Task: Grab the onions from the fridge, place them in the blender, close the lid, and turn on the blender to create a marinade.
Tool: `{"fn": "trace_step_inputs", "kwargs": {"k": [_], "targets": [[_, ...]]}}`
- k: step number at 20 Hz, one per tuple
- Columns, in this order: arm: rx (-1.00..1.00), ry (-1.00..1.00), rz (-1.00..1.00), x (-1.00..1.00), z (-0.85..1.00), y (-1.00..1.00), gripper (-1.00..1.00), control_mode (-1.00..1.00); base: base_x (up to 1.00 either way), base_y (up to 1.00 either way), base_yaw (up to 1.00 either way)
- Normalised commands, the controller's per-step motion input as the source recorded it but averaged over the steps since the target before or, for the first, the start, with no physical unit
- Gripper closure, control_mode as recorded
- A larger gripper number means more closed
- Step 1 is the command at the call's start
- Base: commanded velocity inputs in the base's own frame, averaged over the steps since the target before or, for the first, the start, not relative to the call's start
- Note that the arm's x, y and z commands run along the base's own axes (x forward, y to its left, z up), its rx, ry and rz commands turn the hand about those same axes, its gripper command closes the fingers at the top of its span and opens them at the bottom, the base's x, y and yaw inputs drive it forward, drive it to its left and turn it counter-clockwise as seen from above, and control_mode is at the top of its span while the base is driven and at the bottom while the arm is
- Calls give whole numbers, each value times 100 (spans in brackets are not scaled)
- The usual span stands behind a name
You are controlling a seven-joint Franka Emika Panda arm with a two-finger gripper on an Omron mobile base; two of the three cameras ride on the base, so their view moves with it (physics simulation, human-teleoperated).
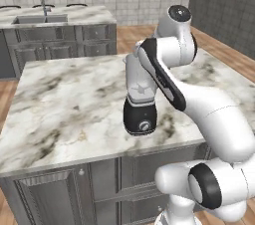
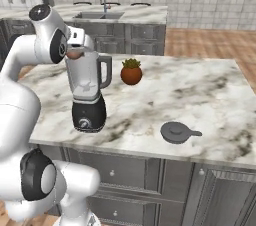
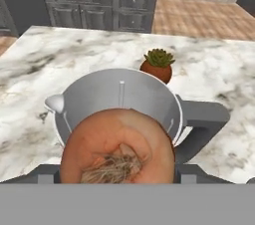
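My hand (image 2: 75,50) hangs just above the mouth of the translucent grey blender jug (image 2: 86,77), its fingers spread wide around the round orange-brown onion (image 3: 117,145), which I hold over the opening rather than inside it. In the hand view the onion sits low and toward the near wall of the jug, not over its middle, so my main worry is the drop: if I let go here, I judge the bulb could clip the near rim, bounce and roll off across the marbled white counter (image 2: 200,95) toward its edge. The jug stands on its black rounded base with a silver front dial (image 2: 88,115), and a nudge from my wrist against the rim could tip or shift the whole blender, since nothing braces it. The small potted plant in a round terracotta pot (image 2: 131,72) stands well behind the blender, so only a wide swing as I pull away could knock it over. The round, flat dark grey lid with a small raised knob (image 2: 176,132) lies on the counter well apart from the blender, near the front edge, where a careless reach might push it off. I cannot see a second onion here, nor anything but the blade at the bottom of the jug.
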Motion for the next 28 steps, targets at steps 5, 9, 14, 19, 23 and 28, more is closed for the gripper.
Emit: {"fn": "trace_step_inputs", "kwargs": {"k": [5, 9, 14, 19, 23, 28], "targets": [[-6, 7, -1, 54, -38, 0, 100, -100, 0, 0, 0], [-3, 4, 0, 54, -43, 0, 100, -100, 0, 0, 0], [0, 1, 0, 66, -16, 0, 100, -100, 0, 0, 0], [-1, 0, 0, 41, -25, 0, 100, -100, 0, 0, 0], [-1, 0, 0, 2, -2, 3, -100, -100, 0, 0, 0], [0, 0, 0, -23, 36, 0, -100, -100, 0, 0, 0]]}}
